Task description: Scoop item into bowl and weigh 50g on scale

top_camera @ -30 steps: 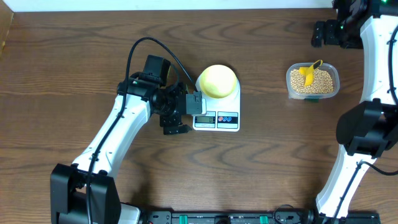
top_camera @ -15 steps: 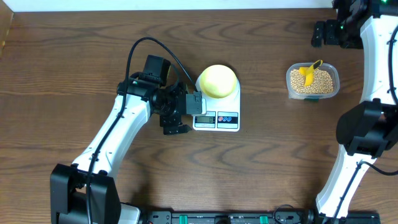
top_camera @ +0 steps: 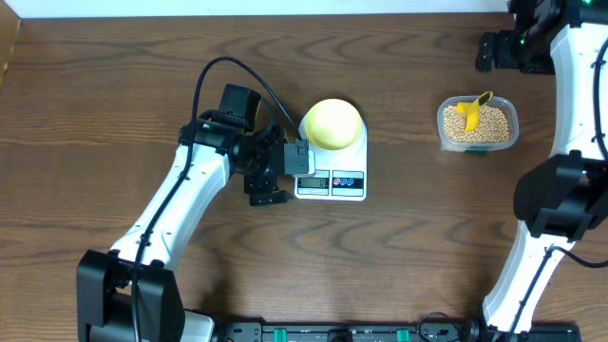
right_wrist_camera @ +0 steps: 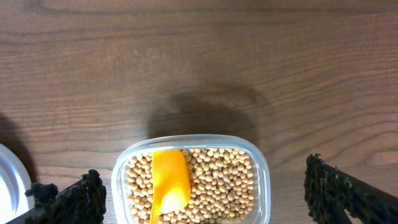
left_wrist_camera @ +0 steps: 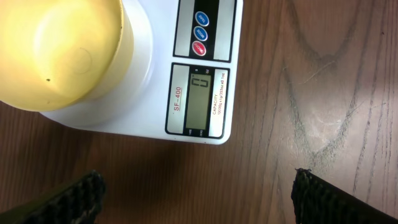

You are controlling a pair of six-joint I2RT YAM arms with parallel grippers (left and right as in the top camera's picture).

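The left jaws are standing wide apart and holding nothing, their black fingertips (left_wrist_camera: 78, 198) showing at the bottom corners of the left wrist view. They are hovering over the bare wooden tabletop (top_camera: 114, 85), just beside the display edge of the white scale (left_wrist_camera: 155, 118). The scale's small display (left_wrist_camera: 200, 99) is showing what looks like a single zero, with round buttons (left_wrist_camera: 202, 32) lined up next to it. A pale yellow bowl (left_wrist_camera: 56, 50) is sitting on the scale's round platform, near the middle of the tabletop in the overhead view. The right jaws are also standing wide apart and gripping nothing, their fingertips (right_wrist_camera: 74, 198) framing the right wrist view. They are hovering toward the far right corner of the tabletop, close to a clear plastic tub (right_wrist_camera: 264, 180) but not touching it. The tub is holding a heap of small tan beans (right_wrist_camera: 217, 186), and a bright yellow scoop (right_wrist_camera: 169, 183) is lying on top of them. The tub is sitting well apart from the scale, off to its right in the overhead view.
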